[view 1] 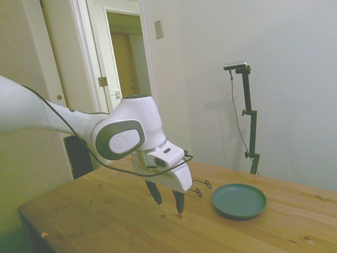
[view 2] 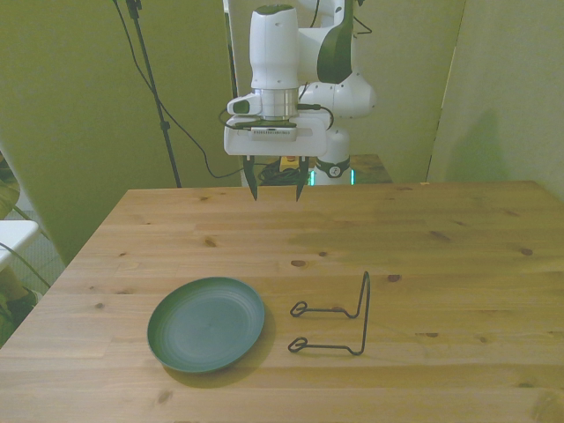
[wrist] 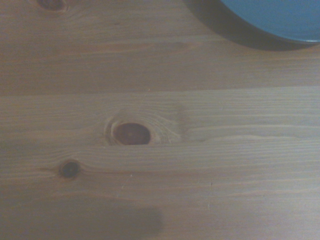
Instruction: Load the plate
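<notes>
The teal-green plate [view 2: 206,322] lies flat and empty on the wooden table [view 2: 441,238], near the front edge on the front view's left. In the side view the plate [view 1: 239,200] is to the right of the arm. My gripper [view 2: 276,196] hangs above the far part of the table, pointing down, well away from the plate. Its jaws stand open with nothing between them; the gripper [view 1: 167,199] sits a little above the wood. The wrist view looks down on bare planks, with only a curved edge of the plate [wrist: 280,17] showing.
A thin black wire stand [view 2: 339,322] rests on the table just to the front view's right of the plate; in the side view the wire stand [view 1: 200,187] lies between gripper and plate. A doorway and walls stand behind the table.
</notes>
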Controlling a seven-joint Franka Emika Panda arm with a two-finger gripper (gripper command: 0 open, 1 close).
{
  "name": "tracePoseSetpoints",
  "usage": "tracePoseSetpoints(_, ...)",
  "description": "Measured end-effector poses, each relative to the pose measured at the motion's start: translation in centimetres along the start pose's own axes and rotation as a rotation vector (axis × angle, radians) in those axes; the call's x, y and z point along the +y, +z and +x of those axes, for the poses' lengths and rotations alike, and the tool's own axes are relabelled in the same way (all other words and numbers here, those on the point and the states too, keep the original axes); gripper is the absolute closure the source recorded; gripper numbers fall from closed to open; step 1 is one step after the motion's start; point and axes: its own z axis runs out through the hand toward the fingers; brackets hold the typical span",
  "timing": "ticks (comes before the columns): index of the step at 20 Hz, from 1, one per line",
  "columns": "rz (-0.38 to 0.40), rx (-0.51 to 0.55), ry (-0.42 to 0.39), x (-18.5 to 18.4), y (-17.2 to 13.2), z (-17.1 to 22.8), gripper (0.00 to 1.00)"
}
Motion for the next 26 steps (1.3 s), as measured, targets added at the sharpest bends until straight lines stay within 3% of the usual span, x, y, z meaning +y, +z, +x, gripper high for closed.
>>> tracePoseSetpoints(4,0.002,0.009,-0.002,0.7,-0.1,1.2,0.00)
tracePoseSetpoints(11,-0.040,0.048,0.010,3.7,2.4,10.3,0.00)
tracePoseSetpoints(17,-0.036,0.087,0.013,0.7,3.9,15.8,0.00)
tracePoseSetpoints(26,-0.013,0.110,-0.018,-6.0,5.9,17.7,0.00)
